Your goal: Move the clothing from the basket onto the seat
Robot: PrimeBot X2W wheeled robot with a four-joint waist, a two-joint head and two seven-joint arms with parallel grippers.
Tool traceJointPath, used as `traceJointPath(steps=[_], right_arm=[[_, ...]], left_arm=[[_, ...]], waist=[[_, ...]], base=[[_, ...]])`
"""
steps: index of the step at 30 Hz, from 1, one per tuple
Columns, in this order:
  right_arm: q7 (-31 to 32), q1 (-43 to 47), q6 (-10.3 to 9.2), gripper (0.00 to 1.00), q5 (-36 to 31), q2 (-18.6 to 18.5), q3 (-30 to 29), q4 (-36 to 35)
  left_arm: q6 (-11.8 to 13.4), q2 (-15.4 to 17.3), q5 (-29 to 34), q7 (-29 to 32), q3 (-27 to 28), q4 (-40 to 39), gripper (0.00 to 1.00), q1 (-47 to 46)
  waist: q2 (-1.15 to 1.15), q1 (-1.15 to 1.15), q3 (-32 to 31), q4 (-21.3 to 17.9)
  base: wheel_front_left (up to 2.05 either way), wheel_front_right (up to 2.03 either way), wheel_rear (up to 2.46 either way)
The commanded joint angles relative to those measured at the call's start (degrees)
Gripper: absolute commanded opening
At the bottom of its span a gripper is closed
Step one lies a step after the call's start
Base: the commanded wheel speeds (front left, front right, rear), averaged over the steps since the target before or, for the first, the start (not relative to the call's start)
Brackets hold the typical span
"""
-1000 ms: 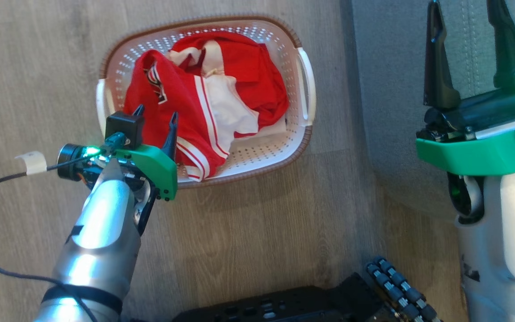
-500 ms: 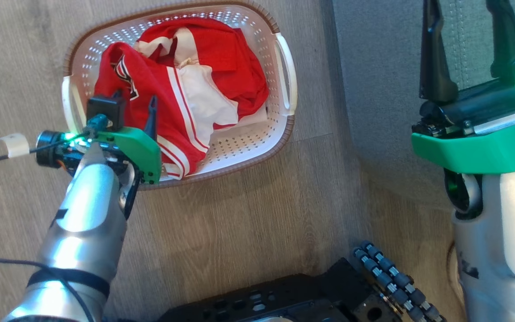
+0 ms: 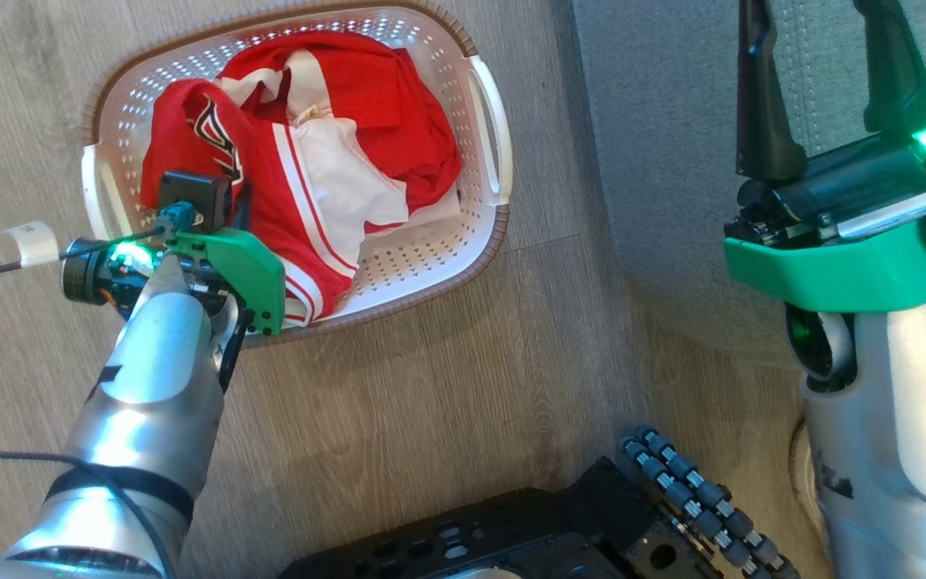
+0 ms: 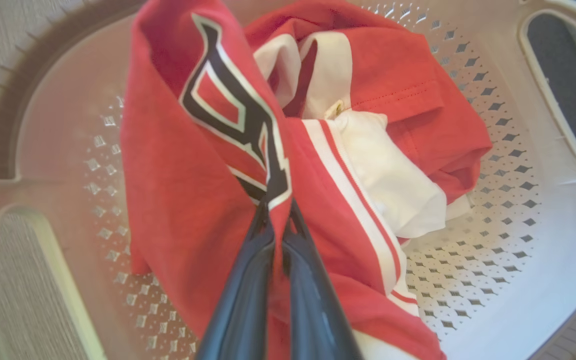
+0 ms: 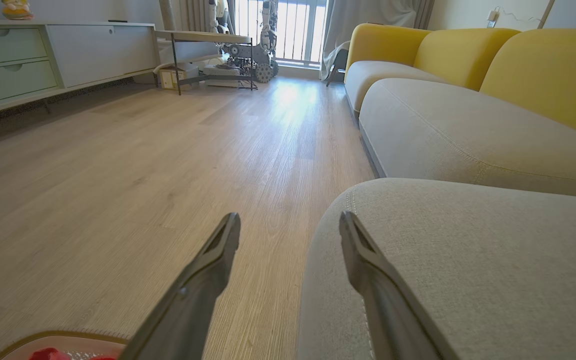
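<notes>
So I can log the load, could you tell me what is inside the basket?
The basket holds crumpled red clothing with white stripes, one fold pinched by the left tool. Its perforated floor shows beside the pile; anything underneath is covered.

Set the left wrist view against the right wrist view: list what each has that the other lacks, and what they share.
Left wrist view: the left gripper, jaws shut on a fold of the clothing at its dark logo, inside the basket. Right wrist view: the right gripper, jaws open, by the seat, yellow backrests and a cabinet beyond. Shared: the basket's brown rim, the red clothing, wooden floor.
</notes>
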Motion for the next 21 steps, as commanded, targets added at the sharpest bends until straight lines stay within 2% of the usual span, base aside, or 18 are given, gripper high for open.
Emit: traceJointPath(steps=[1,12,21], right_arm=[[-0.35,1.02,0.41,1.00,0.42,0.00,1.19,-2.08],[-0.35,1.14,0.41,1.00,-0.12,0.00,0.65,-1.64],[-0.35,1.75,0.41,1.00,-0.35,0.00,0.19,-0.30]], left_arm=[[-0.23,1.04,0.22,-0.55,0.53,-0.06,0.00,0.30],[-2.18,0.31,0.16,-0.55,-1.50,0.05,0.00,-0.50],[-3.46,-0.11,0.51,-0.55,-3.59,-4.52,0.00,-0.13]], waist=[[0.00,0.00,0.03,-0.14],[0.00,0.00,-0.77,0.63],[0.00,0.00,-4.27,3.17]], base=[[0.00,0.00,0.00],[0.00,0.00,0.00],[0.00,0.00,0.00]])
